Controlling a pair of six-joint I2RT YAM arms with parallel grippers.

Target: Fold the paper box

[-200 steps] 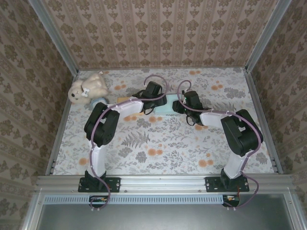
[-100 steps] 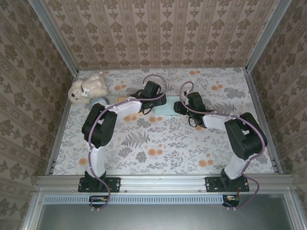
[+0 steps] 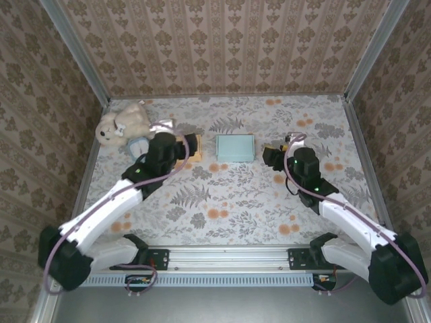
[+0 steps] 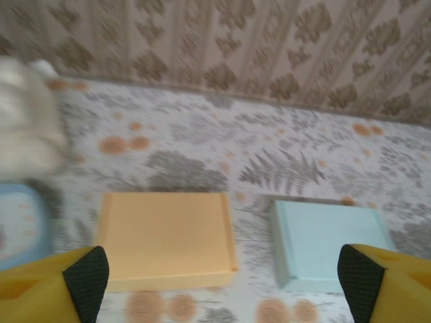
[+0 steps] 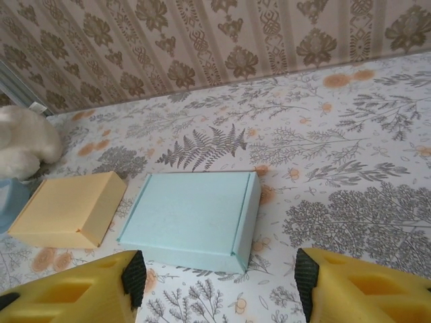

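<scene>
Floral tablecloth (image 3: 222,202), patterned walls (image 3: 222,40) around. Found paper box (image 3: 235,147) lying shut at mid-table toward the back wall, long side running left to right. Saw left gripper (image 4: 222,276) spread wide, empty, orange box (image 4: 167,237) just ahead, paper box off to its right. Saw right gripper (image 5: 219,276) likewise parted, empty, judged nearer. Caught lid seam (image 5: 237,215) from right wrist, not from above

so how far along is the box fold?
Done, it seems: the light blue box lies closed, lid flat. In hand: nothing; left gripper and right gripper are open, apart from it. Left: no fold that I can see.
</scene>
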